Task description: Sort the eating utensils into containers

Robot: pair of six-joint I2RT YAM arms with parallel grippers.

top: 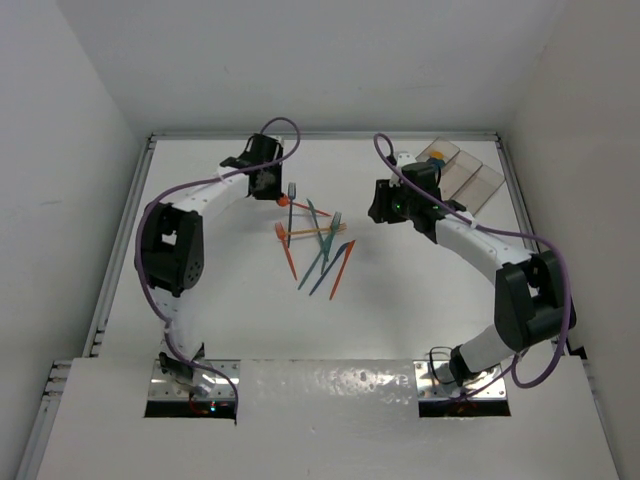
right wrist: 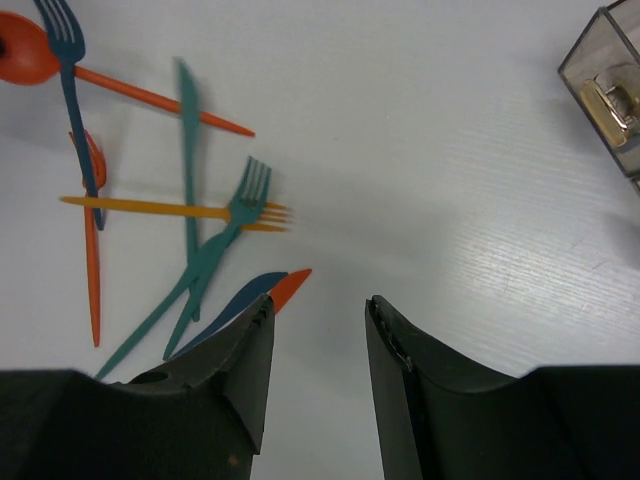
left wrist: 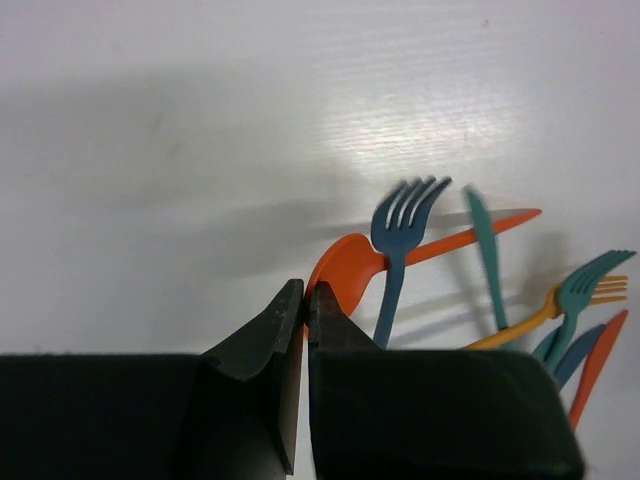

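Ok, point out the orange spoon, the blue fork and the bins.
orange spoon (left wrist: 345,272), left wrist view, on its bowl.
blue fork (left wrist: 403,220), left wrist view, on its head just below the tines.
bins (top: 483,186), top external view, on the rightmost bin.

Lab test cell: bare white walls (top: 320,60) enclose the table (top: 400,300)

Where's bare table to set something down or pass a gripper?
Bare table on the near side of the utensil pile; also between pile and open right gripper, and on toward the tray. Crowded: the pile, left gripper at its orange spoon.
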